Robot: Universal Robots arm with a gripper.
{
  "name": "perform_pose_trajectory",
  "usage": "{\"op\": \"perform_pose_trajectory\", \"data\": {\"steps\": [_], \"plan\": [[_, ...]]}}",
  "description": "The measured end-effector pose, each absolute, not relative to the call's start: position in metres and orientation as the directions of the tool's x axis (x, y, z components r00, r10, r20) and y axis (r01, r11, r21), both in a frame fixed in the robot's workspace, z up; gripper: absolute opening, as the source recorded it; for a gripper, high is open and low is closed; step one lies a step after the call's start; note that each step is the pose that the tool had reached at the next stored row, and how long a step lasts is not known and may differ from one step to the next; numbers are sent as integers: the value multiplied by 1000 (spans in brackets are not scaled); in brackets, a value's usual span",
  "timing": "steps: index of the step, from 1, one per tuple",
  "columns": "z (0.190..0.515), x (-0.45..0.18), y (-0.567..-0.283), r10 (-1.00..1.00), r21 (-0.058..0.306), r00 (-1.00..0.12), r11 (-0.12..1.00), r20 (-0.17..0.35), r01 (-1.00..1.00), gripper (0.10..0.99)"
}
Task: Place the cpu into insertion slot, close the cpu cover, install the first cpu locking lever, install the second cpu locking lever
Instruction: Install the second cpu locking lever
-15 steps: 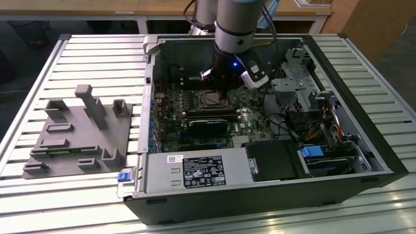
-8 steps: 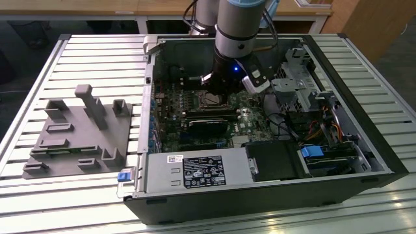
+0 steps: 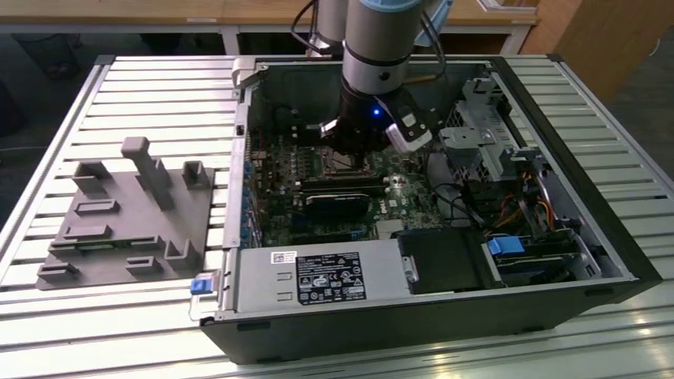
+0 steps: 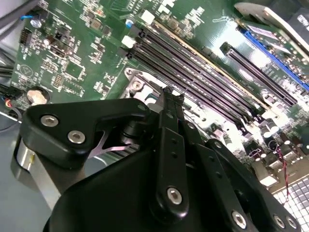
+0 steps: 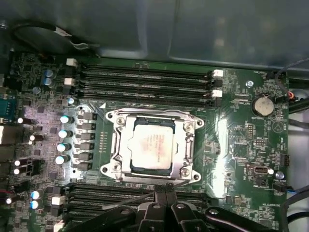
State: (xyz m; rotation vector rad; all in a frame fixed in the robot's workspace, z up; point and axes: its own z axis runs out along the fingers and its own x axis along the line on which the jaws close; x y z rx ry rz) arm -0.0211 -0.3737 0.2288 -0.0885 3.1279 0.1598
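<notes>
While I am watching through the exterior view, the arm is reaching down into an open computer case [image 3: 589,260] that is lying on a slatted metal table [image 3: 126,87], and the gripper [image 3: 353,142] is hanging just above the green motherboard [image 3: 284,213] near the back of the case. In the first wrist view I am looking straight down on the insertion slot [image 5: 190,140], a square socket sitting between two banks of long black memory slots [image 5: 145,82]. The cpu [image 5: 153,150] is lying flat inside the socket, its pale metal top facing up. The cpu cover [image 5: 123,145], a silver frame with a cut-out middle, is lying down around the chip. The gripper [image 5: 166,191] is showing at the edge of this picture, its two black fingertips [image 5: 161,193] pressed together, holding nothing, and sitting just beside the socket over the nearer memory slots. A thin metal rod is running beside that edge of the socket toward the fingertips; I cannot tell whether it is a locking lever or whether it is latched. In the second wrist view the gripper [image 4: 170,96] is pointing its narrow tip at a corner of the socket frame. To the exterior view's left, a grey fixture tray [image 3: 126,217] is resting on the table, well apart from the case.
</notes>
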Motion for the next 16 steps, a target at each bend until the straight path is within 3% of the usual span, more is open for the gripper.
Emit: {"op": "perform_pose_trajectory", "data": {"steps": [16], "plan": [[226, -40, -374, -56, 106, -998, 993, -12, -57, 118]]}}
